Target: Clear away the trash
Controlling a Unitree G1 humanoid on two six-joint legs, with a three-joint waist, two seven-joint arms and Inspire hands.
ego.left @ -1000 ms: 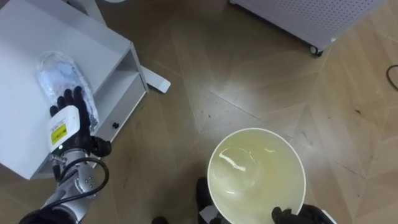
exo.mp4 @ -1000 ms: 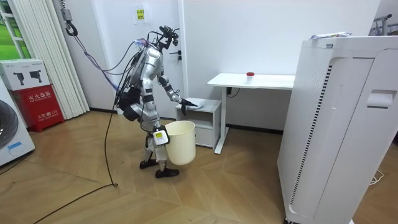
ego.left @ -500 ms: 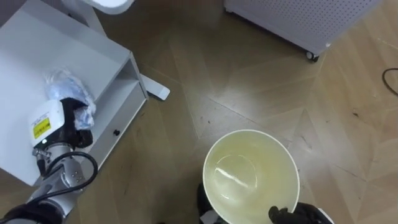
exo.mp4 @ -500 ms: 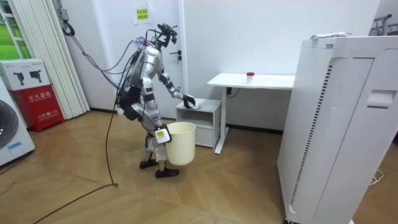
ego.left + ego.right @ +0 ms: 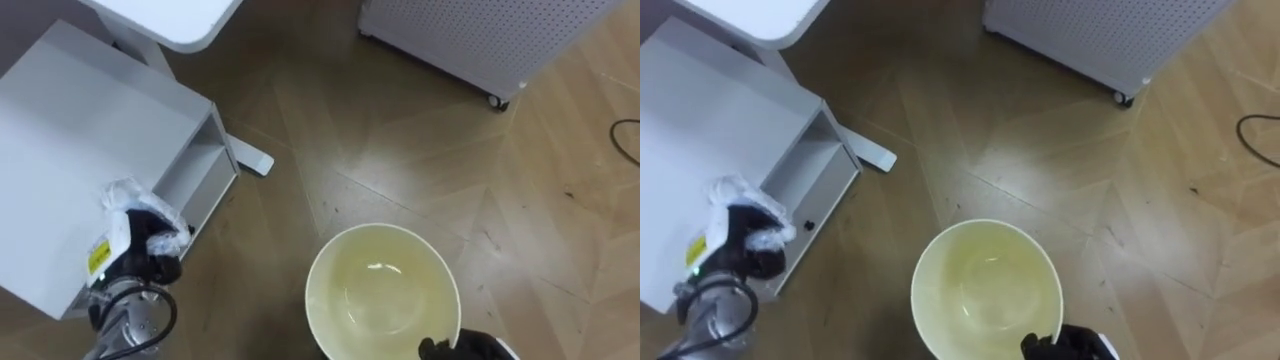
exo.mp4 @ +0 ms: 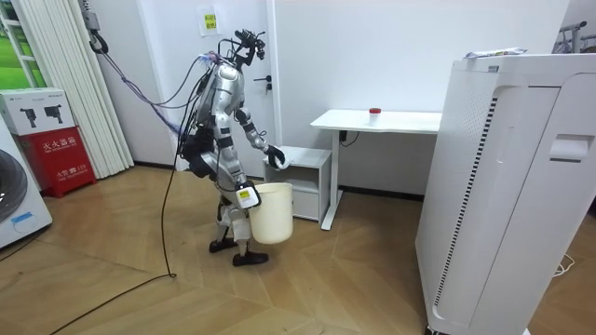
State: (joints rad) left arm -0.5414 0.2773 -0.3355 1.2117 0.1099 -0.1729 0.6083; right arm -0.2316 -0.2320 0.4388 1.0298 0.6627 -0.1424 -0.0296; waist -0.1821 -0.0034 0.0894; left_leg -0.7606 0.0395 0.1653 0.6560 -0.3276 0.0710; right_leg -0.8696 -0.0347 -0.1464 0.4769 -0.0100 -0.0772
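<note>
Left eye view: my left hand (image 5: 150, 242) curled tight round crumpled plastic garbage (image 5: 122, 200), above front edge of white cabinet (image 5: 70, 130). Bucket (image 5: 330, 270) at 3 o'clock from it, mouth up, bare floor between. My right hand (image 5: 462, 348) grips bucket rim at 4 o'clock.
Right eye view: same layout; wad has no clear long axis.
Room view: I stand beside cabinet. Drop likely needs left hand carried across over bucket.

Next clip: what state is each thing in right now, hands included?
plastic garbage: crumpled, gripped over the white cabinet edge.
bin: upright, held by its rim, nothing visible inside.
left hand: fingers shut on the plastic garbage.
right hand: fingers curled over the bin rim.
</note>
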